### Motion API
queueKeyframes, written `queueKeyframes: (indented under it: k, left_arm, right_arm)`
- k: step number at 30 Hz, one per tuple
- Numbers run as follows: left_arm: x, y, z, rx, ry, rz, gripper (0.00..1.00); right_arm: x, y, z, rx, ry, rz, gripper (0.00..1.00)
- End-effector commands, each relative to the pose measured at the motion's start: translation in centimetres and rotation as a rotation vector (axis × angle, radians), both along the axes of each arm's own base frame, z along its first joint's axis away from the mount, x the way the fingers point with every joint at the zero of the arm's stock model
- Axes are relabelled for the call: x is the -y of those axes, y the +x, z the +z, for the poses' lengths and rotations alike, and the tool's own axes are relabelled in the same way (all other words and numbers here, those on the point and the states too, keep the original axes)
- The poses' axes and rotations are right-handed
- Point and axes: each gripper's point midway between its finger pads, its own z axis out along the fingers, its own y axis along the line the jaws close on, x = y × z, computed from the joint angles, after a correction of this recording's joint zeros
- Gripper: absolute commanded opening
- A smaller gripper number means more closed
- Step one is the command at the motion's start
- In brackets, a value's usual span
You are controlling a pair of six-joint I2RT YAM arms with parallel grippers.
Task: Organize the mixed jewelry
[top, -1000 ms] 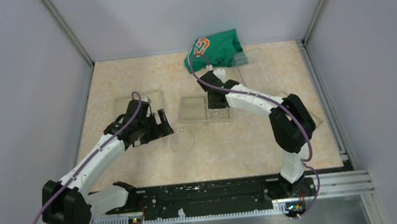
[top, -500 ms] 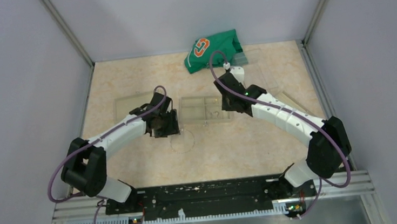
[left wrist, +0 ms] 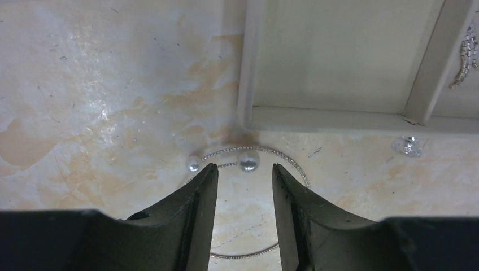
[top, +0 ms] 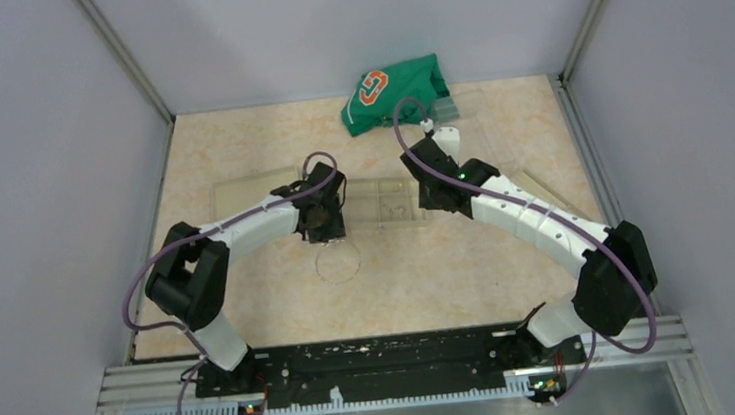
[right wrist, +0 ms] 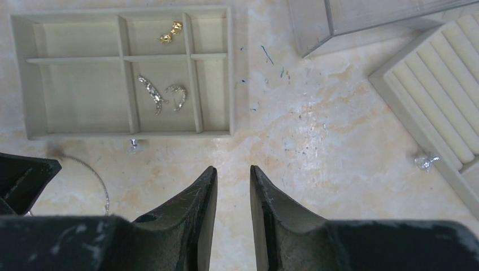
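Note:
A thin silvery hoop (left wrist: pixel 297 166) with two pearl beads (left wrist: pixel 248 161) lies on the table just in front of a beige compartment tray (left wrist: pixel 339 51). My left gripper (left wrist: pixel 244 169) is low over the hoop, jaws apart, tips just short of the beads, nothing between them. The tray (right wrist: pixel 73 90) holds gold earrings (right wrist: pixel 170 33) and silver earrings (right wrist: pixel 161 94). Two small crystal knobs are fixed to the sides of the compartment tray and the ring tray. My right gripper (right wrist: pixel 232 169) hovers over bare table right of the tray, jaws narrowly apart and empty.
A green cloth (top: pixel 394 93) lies at the back. A clear plastic box (right wrist: pixel 367 17) and a ridged ring tray (right wrist: pixel 440 84) sit to the right. Another flat tray (top: pixel 242 190) lies behind the left arm. Walls close in three sides.
My left arm swung right to the hoop at the tray's corner and its jaws narrowed. The right arm drew its elbow out to the right, shifting the gripper slightly right.

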Motion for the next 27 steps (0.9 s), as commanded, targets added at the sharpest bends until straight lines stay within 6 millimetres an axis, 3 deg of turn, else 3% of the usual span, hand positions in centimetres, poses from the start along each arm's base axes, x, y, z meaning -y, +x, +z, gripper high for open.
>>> queueKeyframes:
  k: [1, 12, 19, 27]
  left_arm:
    - [0.5, 0.7, -0.1, 0.007, 0.002, 0.046, 0.46]
    - [1.3, 0.4, -1.2, -0.004, 0.012, 0.025, 0.33]
    - [1.5, 0.1, -1.4, -0.019, 0.014, 0.013, 0.39]
    - [1.6, 0.0, -0.6, -0.007, 0.013, 0.008, 0.14]
  right_arm:
    - [1.2, -0.1, 1.6, 0.049, -0.001, -0.032, 0.28]
    - [1.3, -0.2, 1.2, 0.039, -0.012, -0.029, 0.28]
    - [1.0, 0.0, 1.2, 0.039, -0.006, -0.025, 0.28]
    - [1.0, 0.0, 1.1, 0.038, -0.004, -0.026, 0.28]
